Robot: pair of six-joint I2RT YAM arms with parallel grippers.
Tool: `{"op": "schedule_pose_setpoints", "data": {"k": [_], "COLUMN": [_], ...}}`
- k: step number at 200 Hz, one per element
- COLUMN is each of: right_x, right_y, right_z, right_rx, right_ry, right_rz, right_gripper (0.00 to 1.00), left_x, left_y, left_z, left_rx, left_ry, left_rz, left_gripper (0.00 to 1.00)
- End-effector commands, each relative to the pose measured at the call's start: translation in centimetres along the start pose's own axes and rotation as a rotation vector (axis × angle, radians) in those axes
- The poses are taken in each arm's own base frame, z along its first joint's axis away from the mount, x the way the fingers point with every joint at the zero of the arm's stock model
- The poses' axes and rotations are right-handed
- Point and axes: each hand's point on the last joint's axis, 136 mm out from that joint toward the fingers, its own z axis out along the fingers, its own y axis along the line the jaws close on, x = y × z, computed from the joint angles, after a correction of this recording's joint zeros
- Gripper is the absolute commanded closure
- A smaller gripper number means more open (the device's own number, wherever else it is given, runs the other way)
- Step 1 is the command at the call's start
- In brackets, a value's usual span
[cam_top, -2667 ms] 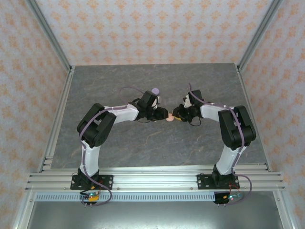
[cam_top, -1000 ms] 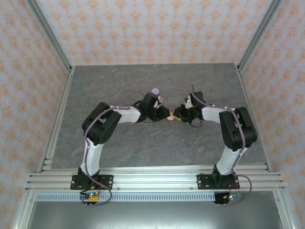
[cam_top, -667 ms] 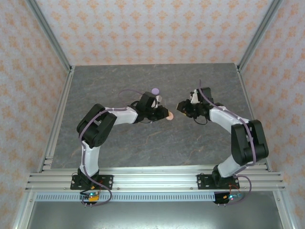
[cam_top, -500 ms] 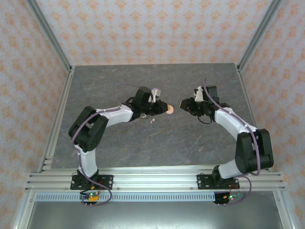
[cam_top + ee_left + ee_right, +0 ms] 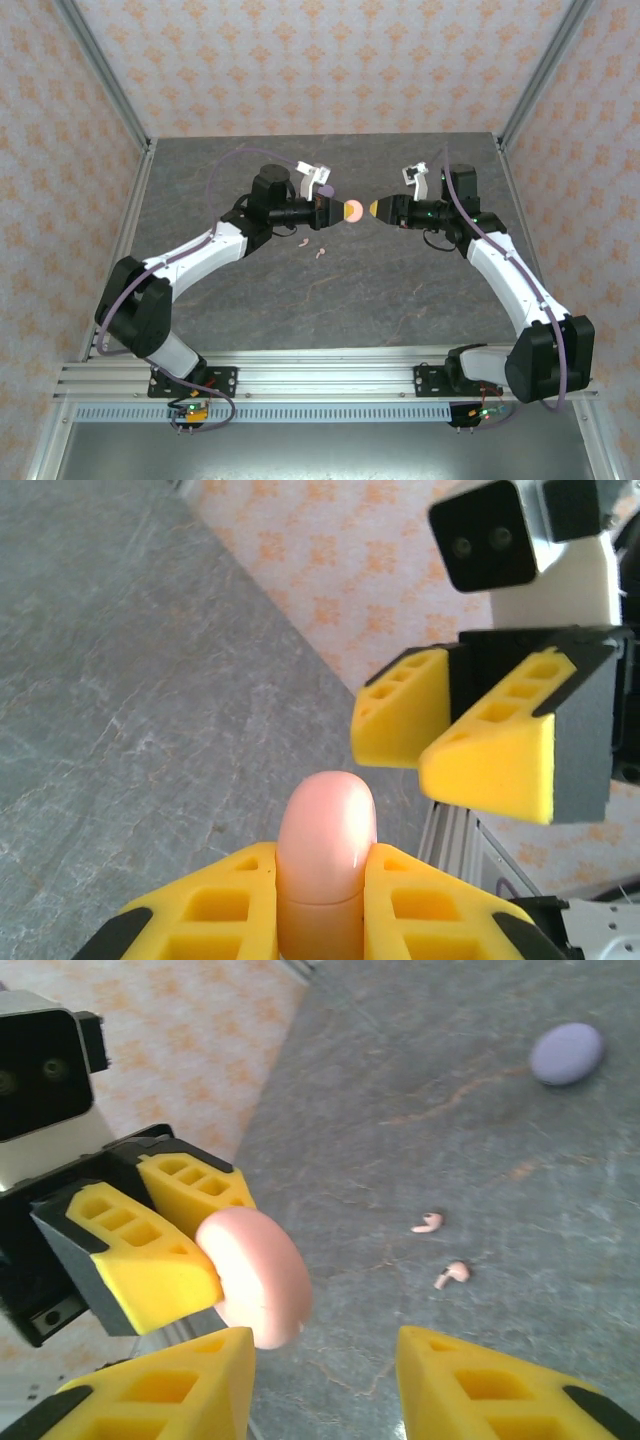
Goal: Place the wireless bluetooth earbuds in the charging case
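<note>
Left gripper [image 5: 322, 865] clamps the pink case [image 5: 327, 825] — seemingly closed — above the table [image 5: 120, 680].

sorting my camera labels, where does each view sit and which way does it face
Top external: fixed above and behind the bases, looking down on the table; both arms show, left pincer and right pincer facing each other.
Left wrist: on the left arm, facing the right pincer over its own fingers, shut on the pink case.
Right wrist: on the right arm, facing the left pincer over its own open fingers; pink earbuds and lilac case beyond.
Shared: both wrist views show the pink case.
</note>
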Motion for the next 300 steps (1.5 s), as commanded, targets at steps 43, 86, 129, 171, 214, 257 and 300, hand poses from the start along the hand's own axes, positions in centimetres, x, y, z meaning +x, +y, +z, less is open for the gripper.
{"op": "schedule_pose_setpoints", "data": {"k": [43, 86, 129, 171, 214, 257, 300], "right_x": [-0.2, 0.4, 0.7, 0.5, 0.6, 0.7, 0.5], "right_y": [6.6, 7.9, 8.3, 8.6, 8.6, 8.2, 8.5], "right_z": [-1.0, -0.7, 0.0, 0.2, 0.6, 0.9, 0.7], "right_rx": [-0.197, -0.237, -0.257, -0.262, -0.274, -0.271, -0.264], "right_ry": [0.034, 0.066, 0.096, 0.097, 0.11, 0.121, 0.111], "right_rz": [-0.204, -0.242, -0.252, -0.255, -0.248, -0.236, -0.248], "right_gripper": [0.48, 0.47, 0.49, 0.57, 0.59, 0.63, 0.76], "left_x": [-0.7, -1.0, -1.2, -1.1, -1.1, -1.2, -1.1], "left_y": [-4.4, -5.6, -6.0, -5.9, -6.1, -6.0, -6.0], "left_z": [-2.9, -3.7, -3.8, -3.9, -3.9, -3.8, -3.9], "left_rx": [0.11, 0.127, 0.148, 0.148, 0.156, 0.159, 0.151], "left_ry": [-0.022, -0.039, -0.048, -0.05, -0.055, -0.058, -0.055], "left_rz": [0.144, 0.162, 0.157, 0.149, 0.146, 0.142, 0.141], "left_gripper": [0.82, 0.82, 0.82, 0.82, 0.82, 0.82, 0.68]}}
